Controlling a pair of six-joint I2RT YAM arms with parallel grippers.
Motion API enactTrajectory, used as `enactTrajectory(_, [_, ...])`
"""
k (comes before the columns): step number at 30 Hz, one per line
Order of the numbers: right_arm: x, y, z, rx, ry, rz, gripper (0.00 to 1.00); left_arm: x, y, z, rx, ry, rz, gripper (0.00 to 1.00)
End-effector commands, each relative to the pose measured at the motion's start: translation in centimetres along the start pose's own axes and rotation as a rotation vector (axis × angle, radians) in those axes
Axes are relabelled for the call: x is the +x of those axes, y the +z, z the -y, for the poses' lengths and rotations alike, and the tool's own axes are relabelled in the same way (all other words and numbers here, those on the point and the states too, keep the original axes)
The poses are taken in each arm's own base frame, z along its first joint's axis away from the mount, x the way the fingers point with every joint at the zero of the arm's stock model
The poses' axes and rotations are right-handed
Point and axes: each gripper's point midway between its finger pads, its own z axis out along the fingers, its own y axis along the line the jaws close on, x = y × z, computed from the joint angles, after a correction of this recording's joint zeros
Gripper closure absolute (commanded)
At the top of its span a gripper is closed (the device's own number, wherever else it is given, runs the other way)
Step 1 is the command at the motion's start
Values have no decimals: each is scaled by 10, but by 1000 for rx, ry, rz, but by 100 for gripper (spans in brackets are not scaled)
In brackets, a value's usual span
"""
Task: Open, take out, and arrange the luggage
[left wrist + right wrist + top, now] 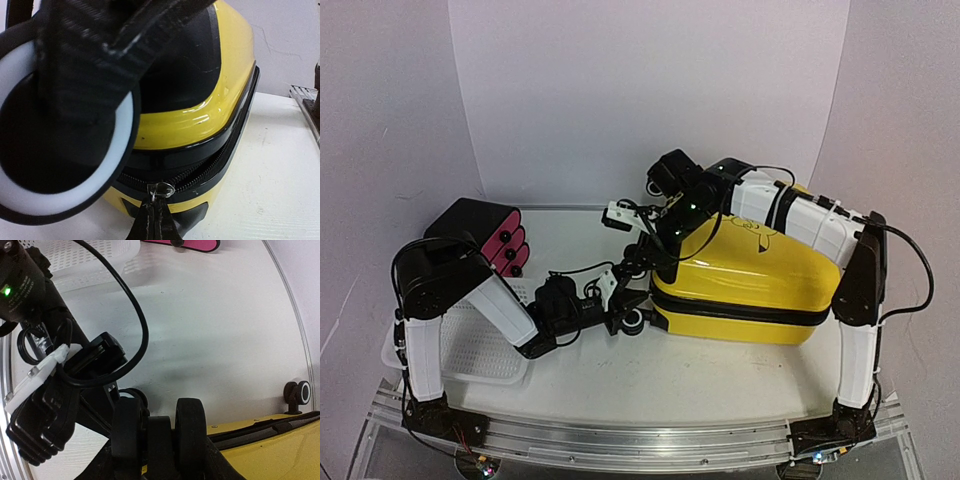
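Observation:
The yellow luggage (760, 275) lies on its side on the table, lid up, with its black zipper band (740, 312) along the front. My left gripper (623, 315) is at its left end. In the left wrist view it (156, 204) is shut on the metal zipper pull (162, 190), just under a black, white-ringed wheel (112, 172). The zip teeth part to the right of the slider. My right gripper (655, 262) reaches over the lid to the near left corner. In the right wrist view it (160, 452) is shut on a black double wheel (189, 432).
A white mesh basket (470, 350) stands at the left front. It also shows in the right wrist view (85, 257). A black case with pink round ends (490, 235) stands behind it. The left arm (65, 390) and its cables cross close beside my right gripper. Another wheel (298, 392) shows farther along.

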Motion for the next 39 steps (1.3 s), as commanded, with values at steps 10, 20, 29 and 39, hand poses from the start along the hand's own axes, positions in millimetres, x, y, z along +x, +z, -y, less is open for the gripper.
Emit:
enactTrajectory(10, [55, -35, -79, -443, 205, -98, 100, -3, 9, -51, -34, -170, 52, 100])
enactTrajectory(20, [72, -51, -119, -527, 209, -148, 100, 2, 28, -68, -89, -345, 10, 100])
enactTrajectory(29, [90, -71, -152, -602, 239, -161, 100, -8, 49, -102, -234, -501, 21, 100])
enactTrajectory(39, [121, -98, -184, -630, 260, -169, 100, -21, 77, -170, -323, -664, 68, 100])
